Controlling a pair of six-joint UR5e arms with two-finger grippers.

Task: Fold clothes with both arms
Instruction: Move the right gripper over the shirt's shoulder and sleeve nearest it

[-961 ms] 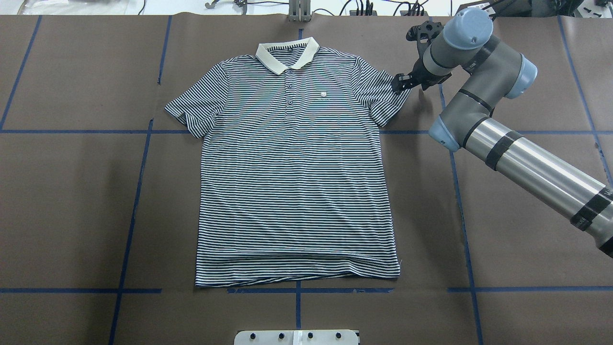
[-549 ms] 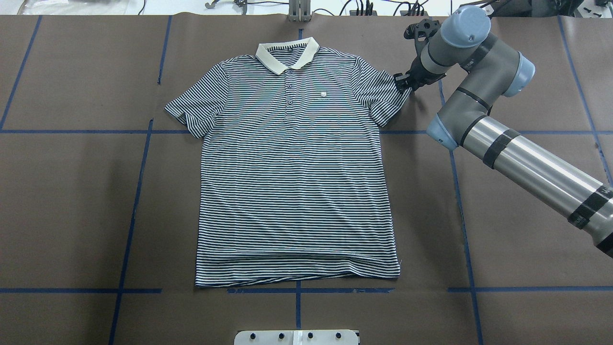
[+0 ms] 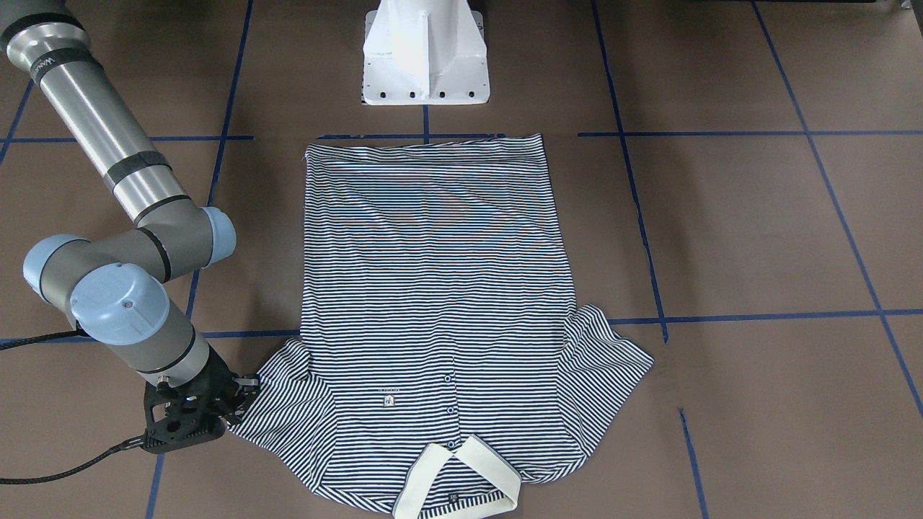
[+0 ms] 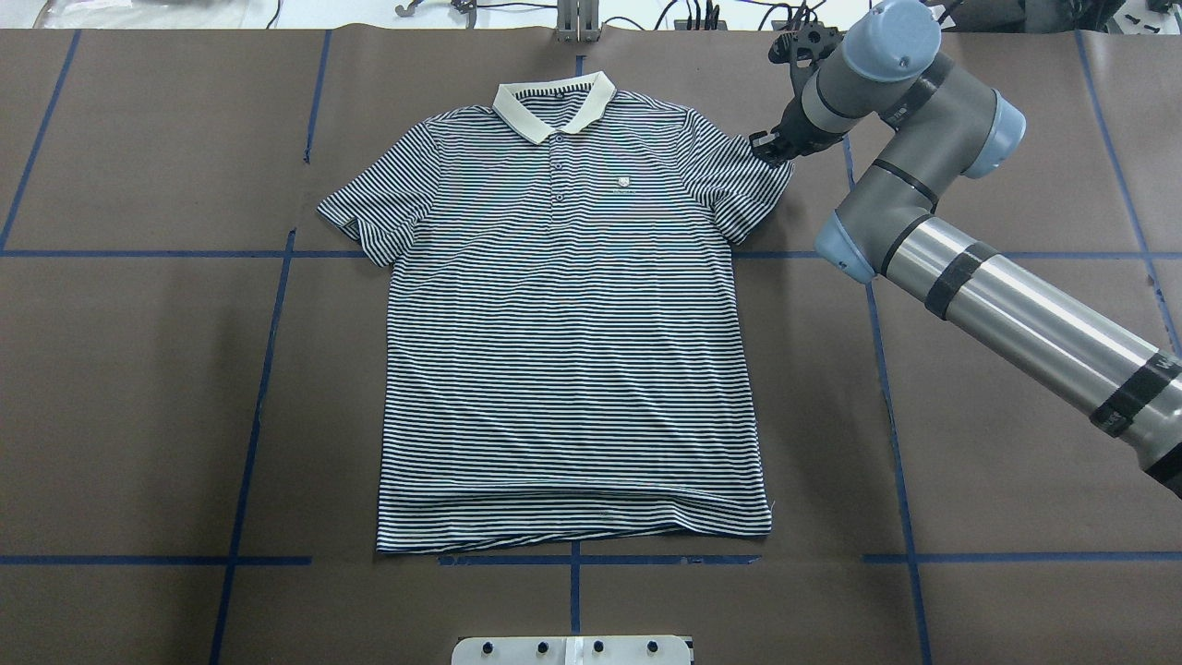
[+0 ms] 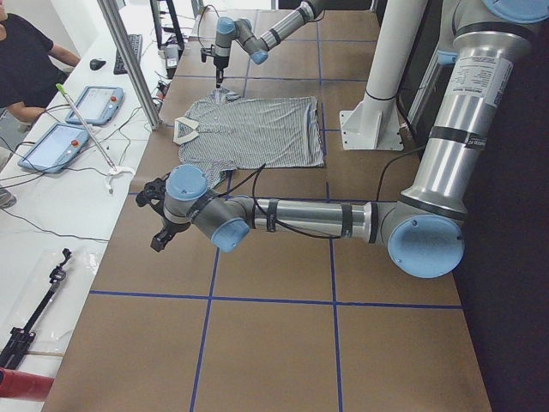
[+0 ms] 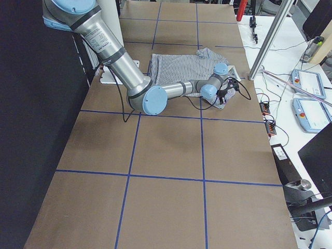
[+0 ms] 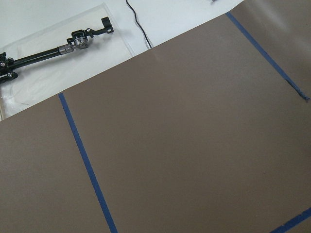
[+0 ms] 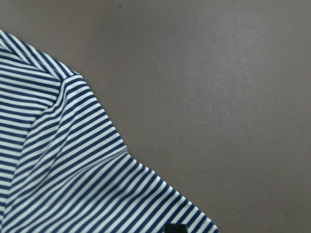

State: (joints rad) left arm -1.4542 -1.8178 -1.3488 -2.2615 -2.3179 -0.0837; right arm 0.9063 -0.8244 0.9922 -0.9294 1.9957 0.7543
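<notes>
The left gripper [image 5: 159, 236] hangs over the brown table [image 4: 138, 388], well left of the shirt [image 4: 572, 351]; I cannot tell if it is open. The stripy shirt lies flat in the middle, front up. Its long way runs near to far, with the cream collar [image 4: 554, 106] far. Wide table shows on both sides. The right gripper [image 4: 771, 148] sits at the right sleeve's tip, and I cannot tell if it pinches.

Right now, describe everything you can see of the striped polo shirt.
The polo shirt lies flat, face up and unfolded on the brown table cover, collar away from the robot, both short sleeves spread. Thin knit, fine navy-and-white stripes, cream collar, buttoned placket, small chest logo; slight wrinkles near the hem. The right gripper sits at one sleeve's outer edge; whether it grips is unclear.
</notes>
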